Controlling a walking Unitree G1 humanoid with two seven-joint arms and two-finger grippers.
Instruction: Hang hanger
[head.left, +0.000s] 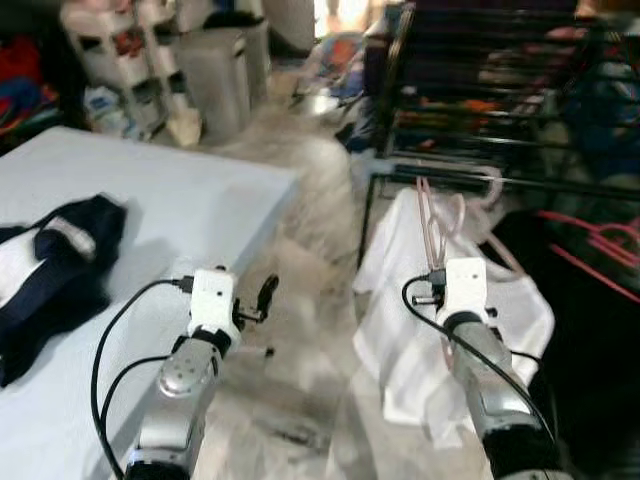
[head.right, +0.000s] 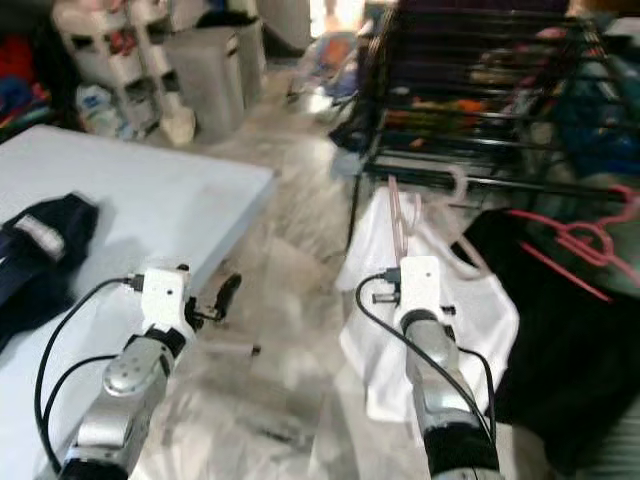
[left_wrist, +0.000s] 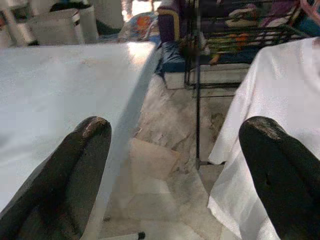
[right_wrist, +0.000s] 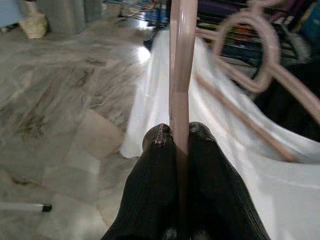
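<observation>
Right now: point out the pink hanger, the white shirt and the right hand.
pink hanger (right_wrist: 178, 60), right wrist view, on its straight bar.
white shirt (head.left: 400, 350), left eye view, on its front cloth.
right hand (right_wrist: 181, 137), right wrist view, between fingertips clamping the bar.

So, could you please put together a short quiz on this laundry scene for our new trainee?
1. True or false: the right gripper is shut on the pale pink plastic hanger.
2. Which gripper has its fingers spread apart with nothing between them?
3. What lies on the light blue table: (a) a dark navy garment, (b) a red hanger, (c) a white shirt?

Key
1. True; its fingers pinch the hanger's bar, by the white shirt draped in front of the black wire rack.
2. The left gripper.
3. (a), the dark navy garment.
</observation>
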